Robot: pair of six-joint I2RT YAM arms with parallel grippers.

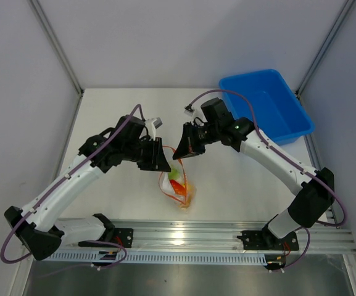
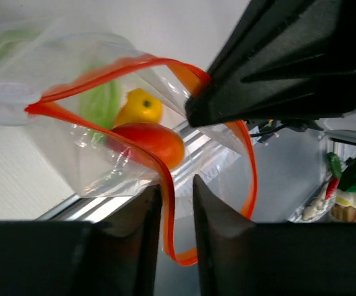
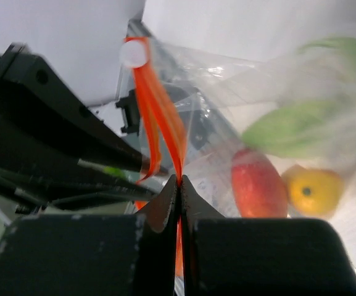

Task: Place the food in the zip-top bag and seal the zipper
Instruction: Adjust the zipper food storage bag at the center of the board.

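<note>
The clear zip-top bag (image 1: 179,185) hangs between my two grippers above the table. Inside it lies the food: a red-orange piece (image 2: 153,140), a yellow piece (image 2: 139,106) and a green-and-white lump (image 2: 100,105). My right gripper (image 3: 179,179) is shut on the orange-red zipper (image 3: 165,117), well away from its white slider (image 3: 134,53). My left gripper (image 2: 176,182) stands slightly open. The zipper strip (image 2: 168,191) runs through its gap, lying against one finger. In the top view the left gripper (image 1: 165,161) and the right gripper (image 1: 179,152) sit close together at the bag's mouth.
A blue plastic bin (image 1: 267,105) stands at the back right of the white table. A metal rail (image 1: 227,234) runs along the near edge, by the arm bases.
</note>
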